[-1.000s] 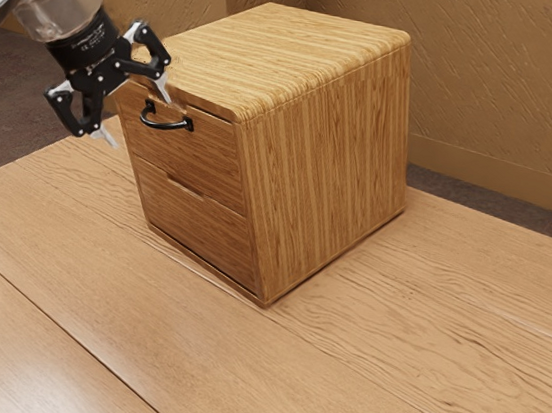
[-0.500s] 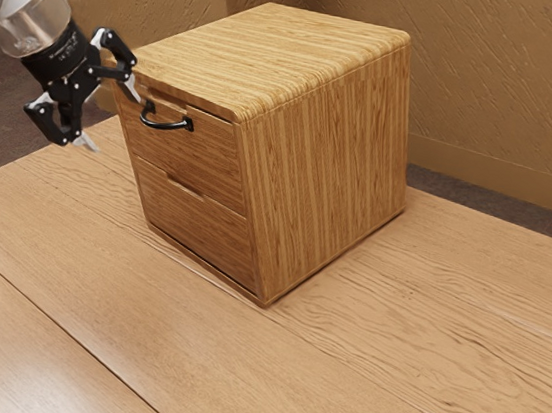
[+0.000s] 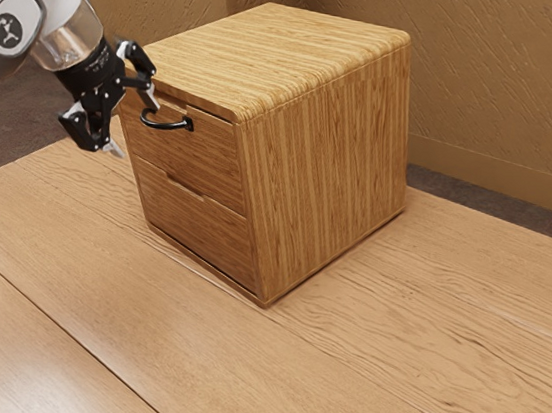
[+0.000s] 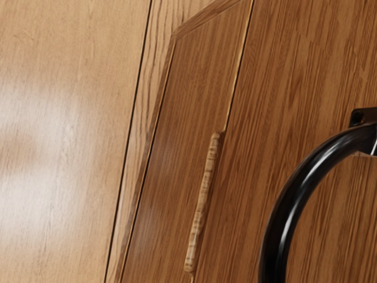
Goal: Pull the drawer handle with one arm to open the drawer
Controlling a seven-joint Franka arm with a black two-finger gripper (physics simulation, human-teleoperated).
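One black two-finger gripper has swung back toward the black curved metal handle, after sitting farther off half a second ago. Its upper finger now reaches the handle's near end. The jaws are spread wide and grasp nothing. That handle is on the top drawer of a light-wood cabinet. The drawer looks fully closed, so pulling has likely not begun. The white arm's wrist slants down toward the handle.

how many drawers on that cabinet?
2. Upper drawer with the black loop handle; lower drawer with a wooden pull, directly beneath it. The cabinet has far sides that are hidden.
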